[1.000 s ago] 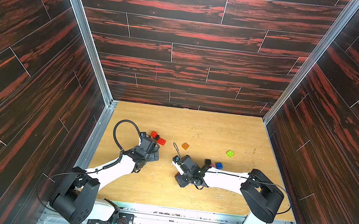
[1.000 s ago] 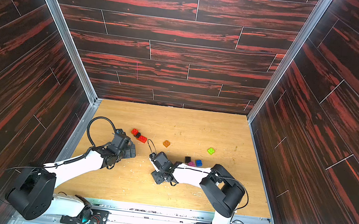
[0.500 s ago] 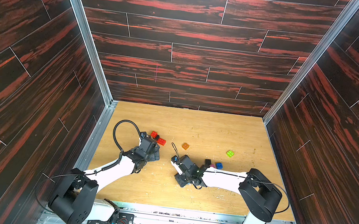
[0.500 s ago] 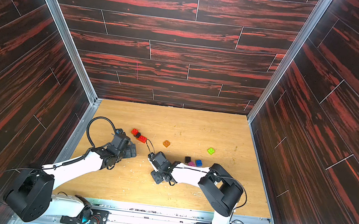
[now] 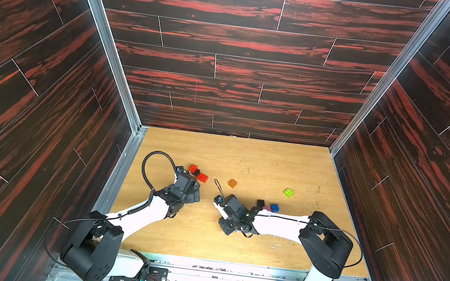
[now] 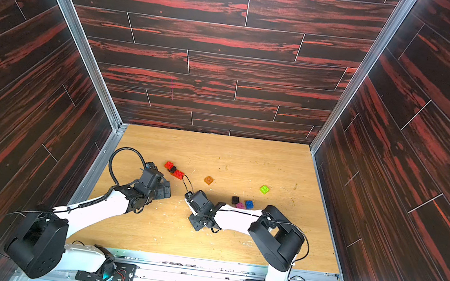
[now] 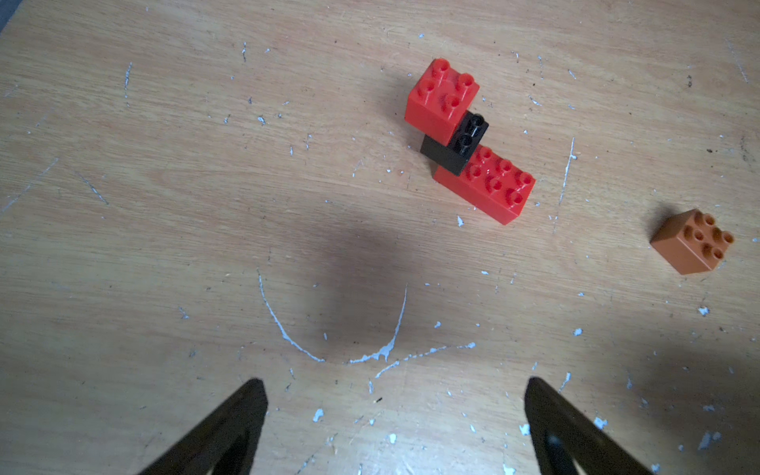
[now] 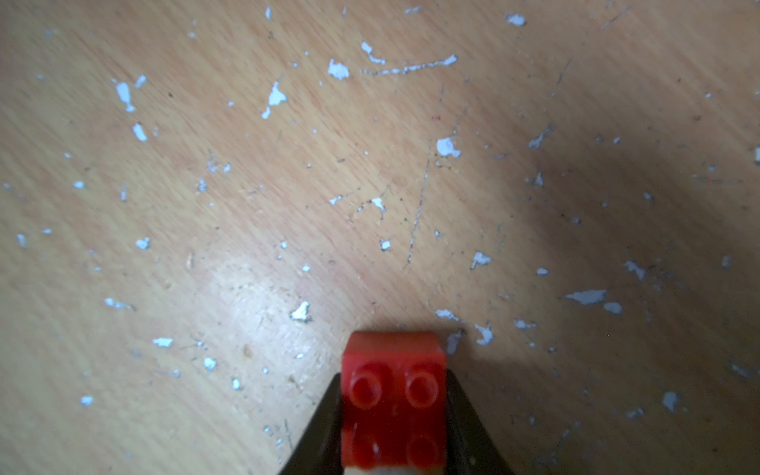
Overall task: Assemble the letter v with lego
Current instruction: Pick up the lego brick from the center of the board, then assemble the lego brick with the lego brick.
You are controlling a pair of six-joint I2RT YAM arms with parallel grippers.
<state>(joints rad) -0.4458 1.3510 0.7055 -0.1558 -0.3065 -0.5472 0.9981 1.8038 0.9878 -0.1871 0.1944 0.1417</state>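
Firmly, a red brick [image 8: 392,411] is clamped in the right hand [image 8: 395,374]; the left hand [image 7: 395,380] is held wide, joined bricks [image 5: 198,173] at twelve o'clock.

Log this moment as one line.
right gripper shut on small red studded plastic brick | left gripper open, empty, near stacked red-black-red plastic bricks | orange-brown square plastic brick loose

Red-black-red brick cluster [image 7: 452,152]; loose orange [image 5: 232,183], green [image 5: 288,192], black [image 5: 260,203], pink [image 6: 239,205], blue [image 5: 274,207] bricks; one red brick [image 8: 395,411] in right pincer [image 8: 394,380]
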